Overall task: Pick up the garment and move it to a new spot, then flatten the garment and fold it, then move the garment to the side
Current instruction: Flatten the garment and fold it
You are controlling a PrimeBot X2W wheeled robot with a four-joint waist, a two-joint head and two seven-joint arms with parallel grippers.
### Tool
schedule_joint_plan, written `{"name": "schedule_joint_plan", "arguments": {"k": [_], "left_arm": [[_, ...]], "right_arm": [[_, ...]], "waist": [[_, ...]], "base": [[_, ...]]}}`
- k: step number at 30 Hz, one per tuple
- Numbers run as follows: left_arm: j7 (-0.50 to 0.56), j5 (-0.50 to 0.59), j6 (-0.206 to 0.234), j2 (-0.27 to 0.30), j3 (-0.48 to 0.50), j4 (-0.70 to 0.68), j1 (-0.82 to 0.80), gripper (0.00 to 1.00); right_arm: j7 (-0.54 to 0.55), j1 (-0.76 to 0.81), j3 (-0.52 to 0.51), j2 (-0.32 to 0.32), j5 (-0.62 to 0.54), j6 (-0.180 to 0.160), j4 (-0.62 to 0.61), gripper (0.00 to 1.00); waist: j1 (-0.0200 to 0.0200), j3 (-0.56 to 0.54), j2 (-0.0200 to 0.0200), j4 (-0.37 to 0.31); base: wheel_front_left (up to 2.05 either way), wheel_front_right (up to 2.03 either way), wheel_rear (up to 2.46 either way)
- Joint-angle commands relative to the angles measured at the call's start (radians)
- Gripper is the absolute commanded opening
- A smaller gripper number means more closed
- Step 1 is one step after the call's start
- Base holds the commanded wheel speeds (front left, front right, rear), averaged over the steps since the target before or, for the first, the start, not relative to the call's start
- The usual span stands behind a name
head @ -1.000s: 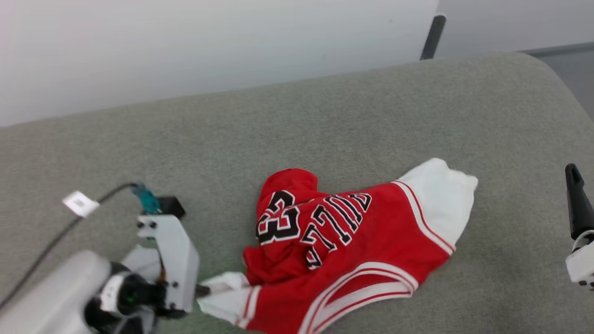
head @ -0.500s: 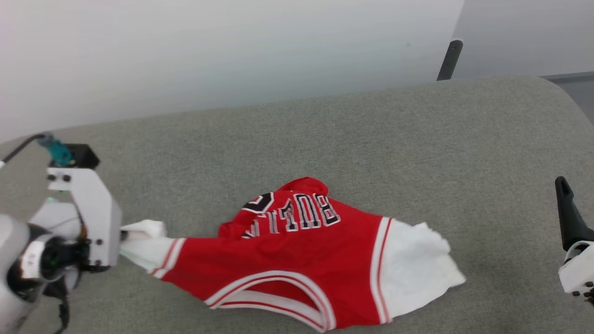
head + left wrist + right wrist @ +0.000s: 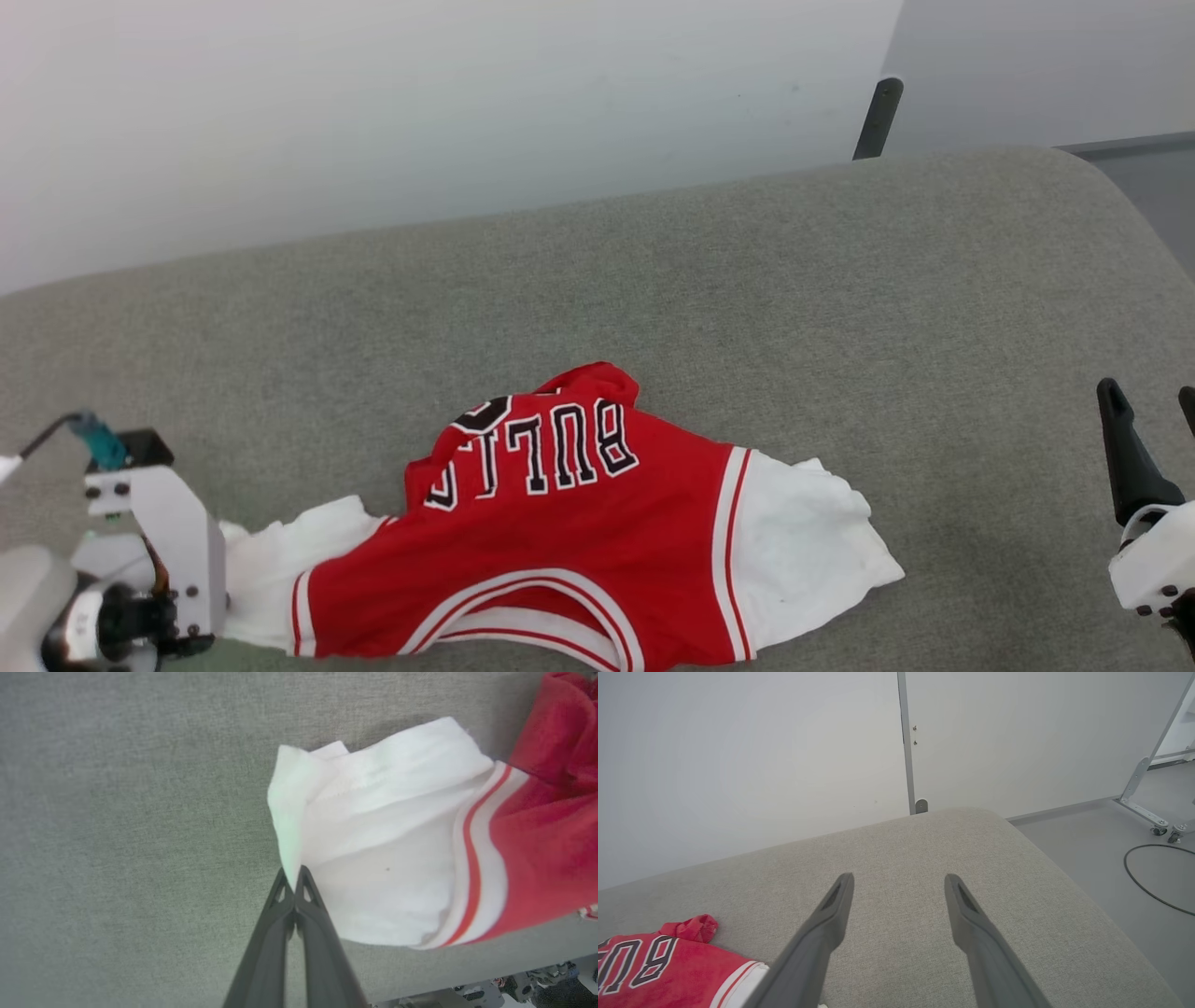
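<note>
We work over a wide grey fabric-covered surface point(image 3: 672, 280) that runs back to a white wall point(image 3: 373, 103). The garment point(image 3: 560, 551) lies rumpled on the near part of it, left of centre in the head view. Its red body has the lettering upside down to us. One white sleeve point(image 3: 271, 569) is stretched toward our left side, and the other sleeve point(image 3: 803, 551) is spread toward our right. Our left jaws are closed on the outer edge of the stretched white sleeve point(image 3: 373, 858). In the left wrist view the two dark fingers point(image 3: 317, 933) meet with a fold of white cloth pinched between their tips. Our right jaws stand wide open with nothing between them, over bare surface well apart from the garment, with their fingers point(image 3: 822, 938) pointing toward the wall.
</note>
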Motion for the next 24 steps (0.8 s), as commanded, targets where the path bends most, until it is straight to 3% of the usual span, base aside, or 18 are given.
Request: {"name": "schedule_joint_plan", "arguments": {"k": [1,2,4,24], "left_arm": [[-0.009,-0.004,-0.005,-0.007,0.003,0.009,0.014,0.40],[-0.017,-0.009,-0.007,-0.012,0.006,0.021,0.018,0.71],[-0.028,-0.013,-0.008,-0.019,0.009,0.038,0.024,0.99],[-0.216,-0.002,-0.035,-0.008,0.080,-0.081,0.072,1.00]], "right_arm": [[0.002,0.009,0.000,0.002,-0.005,0.001,-0.003,1.00],[0.003,0.009,0.001,0.003,-0.005,0.001,-0.003,1.00],[0.003,0.010,0.000,0.004,-0.005,0.001,-0.004,1.00],[-0.005,0.050,0.000,0.008,-0.012,0.001,-0.039,1.00]], "waist": [[0.0000,-0.001,0.0000,0.000],[0.0000,-0.002,0.0000,0.001],[0.0000,-0.004,0.0000,0.005],[0.0000,-0.094,0.0000,0.060]], "base": [[0.00,0.00,0.00],[0.00,0.00,0.00],[0.00,0.00,0.00],[0.00,0.00,0.00]]}}
